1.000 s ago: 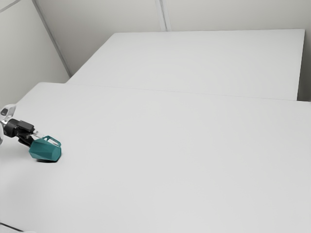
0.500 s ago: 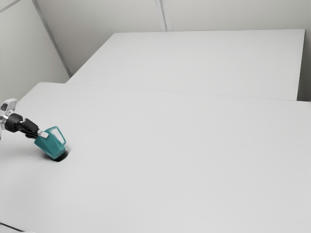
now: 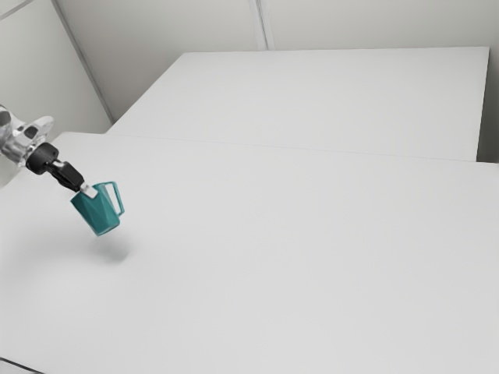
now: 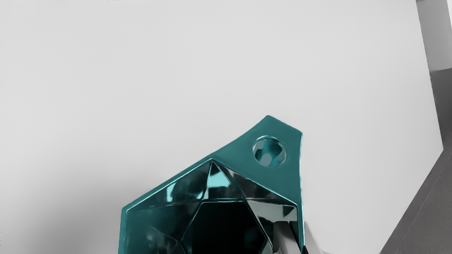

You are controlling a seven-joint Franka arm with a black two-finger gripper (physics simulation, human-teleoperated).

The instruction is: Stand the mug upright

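In the exterior view my gripper point(image 3: 89, 191) holds a teal faceted mug point(image 3: 98, 214) by its rim, above the table at the left. The mug hangs tilted, its mouth up toward the gripper and its base angled down; the handle is on the exterior view's right side. A shadow lies on the table below it. In the wrist view the gripper point(image 4: 301, 240) has one finger inside the mug point(image 4: 282, 176) and the other outside, closed on the wall between them. The open mouth faces the camera, the dark inside bottom visible.
The white table point(image 3: 273, 257) spreads beneath the mug and toward the exterior view's right. Behind it is another white surface point(image 3: 327, 101). A dark cable point(image 3: 22, 365) lies at the near left corner. The wrist view takes in a table edge beside grey floor point(image 4: 427, 211).
The gripper first came onto the rim of the mug, which lay on its side, then raised it off the table. The mug has turned closer to upright and moved slightly toward the exterior view's right.
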